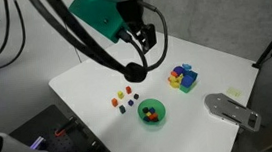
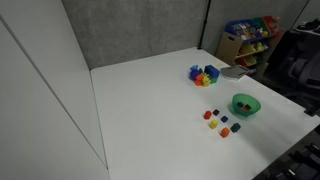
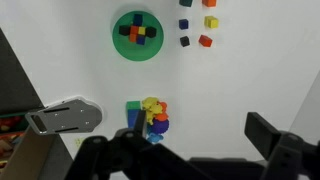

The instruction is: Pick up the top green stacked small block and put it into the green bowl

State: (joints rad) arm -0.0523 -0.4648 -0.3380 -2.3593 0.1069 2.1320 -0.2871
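The green bowl [image 1: 153,114] stands on the white table and holds several small coloured blocks. It also shows in the other exterior view [image 2: 245,104] and in the wrist view [image 3: 136,35]. Several tiny loose blocks [image 1: 124,98] lie beside it, also seen in an exterior view [image 2: 216,119] and the wrist view [image 3: 197,24]. I cannot make out a green block stacked on another among them. My gripper [image 1: 138,33] hangs high above the table's far side, open and empty; its fingers [image 3: 190,150] frame bare table in the wrist view.
A cluster of larger blue, yellow, green and red blocks [image 1: 183,77] sits near the table's edge, shown in both exterior views [image 2: 203,74] and the wrist view [image 3: 148,115]. A grey flat object [image 1: 230,110] lies at the table edge [image 3: 65,117]. A toy shelf [image 2: 250,38] stands behind.
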